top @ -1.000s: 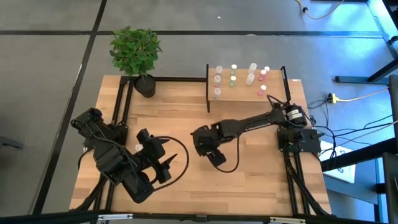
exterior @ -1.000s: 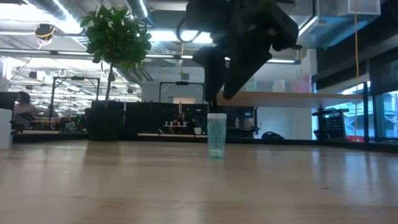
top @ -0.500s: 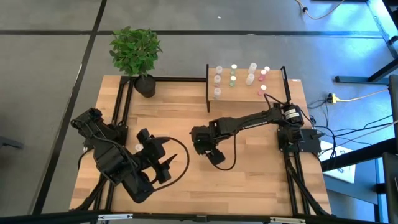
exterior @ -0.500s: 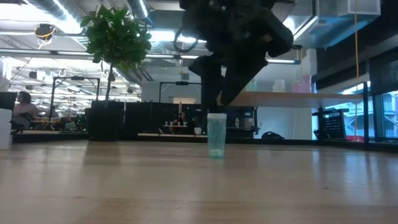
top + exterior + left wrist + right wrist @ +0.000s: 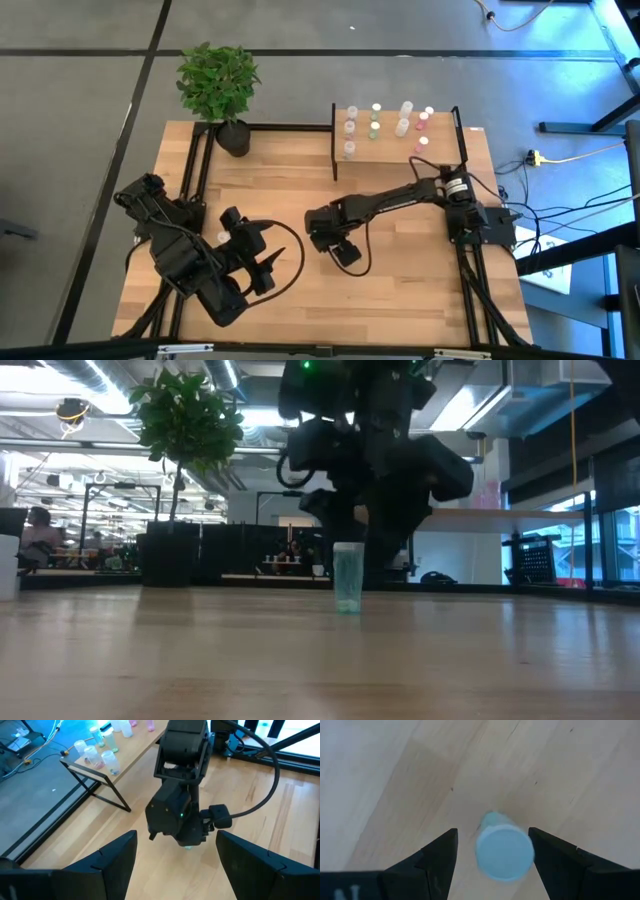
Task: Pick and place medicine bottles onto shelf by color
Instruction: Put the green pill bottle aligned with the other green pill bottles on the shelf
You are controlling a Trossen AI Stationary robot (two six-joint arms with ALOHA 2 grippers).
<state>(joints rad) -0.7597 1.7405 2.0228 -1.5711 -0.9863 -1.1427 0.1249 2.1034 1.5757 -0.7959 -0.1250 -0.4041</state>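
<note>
A tiny translucent bottle (image 5: 348, 577) with a pale bluish-green cap (image 5: 504, 851) stands upright on its base on the wooden table, near the middle. My right gripper (image 5: 492, 833) is open right above it, fingers pointing down. One finger stands on each side of the cap without touching it. In the high view this gripper (image 5: 322, 232) hides the bottle. The shelf (image 5: 392, 152) at the table's far right holds several capped bottles (image 5: 376, 120) standing in rows. My left gripper (image 5: 264, 250) waits open and empty at the table's near left.
A potted plant (image 5: 220, 85) stands at the table's far left corner. Black frame rails (image 5: 197, 165) run along the table's left and right sides. A black cable (image 5: 295, 250) loops beside my left gripper. Bare wood lies between the bottle and the shelf.
My right gripper has come down over the bottle, so its fingers now flank the cap, and it has shifted slightly toward the table's left edge. The bottle has stayed upright where it was.
</note>
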